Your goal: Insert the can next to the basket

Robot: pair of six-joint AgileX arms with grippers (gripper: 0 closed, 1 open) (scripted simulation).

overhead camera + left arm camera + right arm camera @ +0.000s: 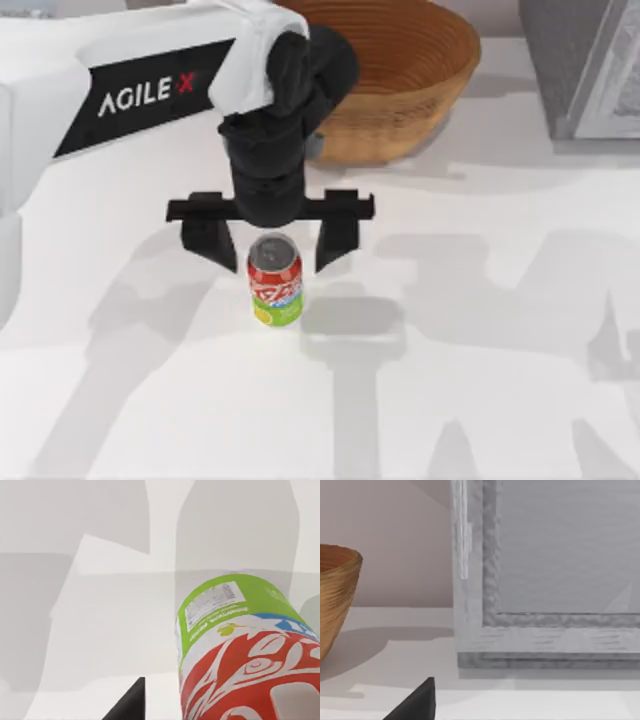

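Observation:
The can [275, 283] stands on the white table, with a silver top, a red band, a blue stripe and a lime-green bottom. My left gripper [272, 243] hangs open right over its top, one finger [207, 240] on each side and neither touching it. The left wrist view shows the can [240, 650] close up beside one dark fingertip [127, 705]. The basket [400, 70], a large light brown woven bowl, sits behind the left arm at the table's far side. A dark edge of my right gripper [415, 705] shows in the right wrist view, with the basket [335, 595] off to one side.
A grey framed box [585, 65] stands at the far right of the table, and it looms close in the right wrist view [545, 580]. White table surface [480, 400] lies open in front of and to the right of the can.

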